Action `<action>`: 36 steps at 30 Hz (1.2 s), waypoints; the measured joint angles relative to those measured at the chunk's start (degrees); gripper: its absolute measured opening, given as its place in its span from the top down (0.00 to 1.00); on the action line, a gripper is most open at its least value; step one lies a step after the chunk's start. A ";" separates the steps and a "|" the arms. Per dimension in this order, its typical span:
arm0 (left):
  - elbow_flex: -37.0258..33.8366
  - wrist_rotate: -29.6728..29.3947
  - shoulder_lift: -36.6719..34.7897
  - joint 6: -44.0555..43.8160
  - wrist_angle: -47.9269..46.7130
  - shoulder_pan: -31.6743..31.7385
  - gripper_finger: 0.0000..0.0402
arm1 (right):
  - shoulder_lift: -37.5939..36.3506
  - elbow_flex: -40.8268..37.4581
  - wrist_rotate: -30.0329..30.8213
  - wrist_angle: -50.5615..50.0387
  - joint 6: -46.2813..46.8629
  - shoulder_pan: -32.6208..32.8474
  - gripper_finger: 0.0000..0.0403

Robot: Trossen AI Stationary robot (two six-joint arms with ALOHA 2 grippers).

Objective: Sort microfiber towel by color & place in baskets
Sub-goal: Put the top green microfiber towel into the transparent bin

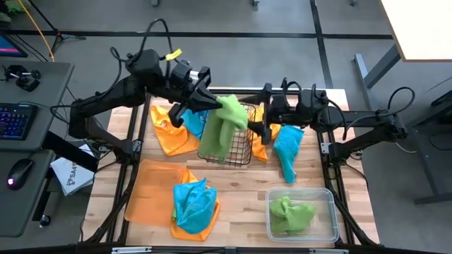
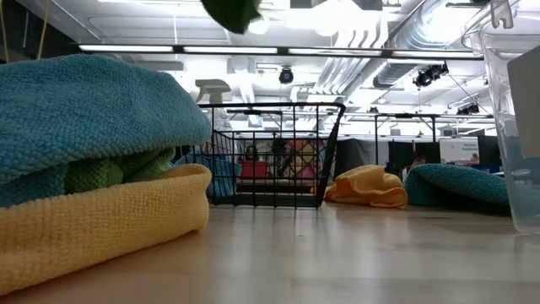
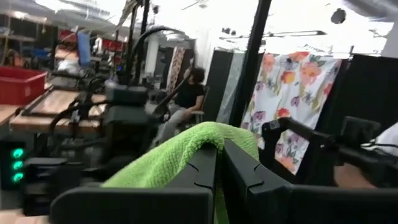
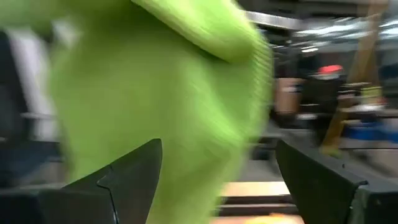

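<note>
My left gripper (image 1: 212, 99) is shut on a lime green towel (image 1: 220, 127) above the black wire basket (image 1: 239, 147). My right gripper (image 4: 217, 171) is open, level with the hanging green towel (image 4: 155, 93) on its right side, fingers apart from it. A second green towel (image 1: 292, 215) lies in the clear tub (image 1: 330, 204). A blue towel (image 1: 194, 201) on an orange one lies by the orange tray (image 1: 150, 190). More orange (image 1: 171, 134) and blue (image 1: 288, 149) towels lie around the basket. My left gripper pinches the green towel between its two shut fingers at an upper fold (image 3: 205, 134), which bulges over the fingertips (image 3: 239, 165). The fingers come level from the table's left. The towel hangs slack below them, lifted clear, its lower end (image 2: 232, 13) above the basket.
In the low view a stack of blue, green and orange cloth (image 2: 93, 169) fills the near left, with the tub wall (image 2: 515, 127) at the right. A white printed bag (image 1: 70, 175) lies off the table's left edge. Bare wood (image 1: 244, 204) shows between tray and tub.
</note>
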 joint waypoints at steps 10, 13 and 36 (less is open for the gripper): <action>-0.01 2.97 2.08 -2.68 4.09 0.47 1.00 | 0.02 0.00 -2.12 -0.78 3.48 0.00 0.23; -0.01 5.26 2.37 -4.72 6.04 -0.18 1.00 | 0.02 0.00 -0.52 0.22 1.90 -0.04 0.23; 0.06 10.21 7.08 -7.33 16.79 0.61 1.00 | 2.01 0.00 -11.27 1.29 12.15 1.08 0.23</action>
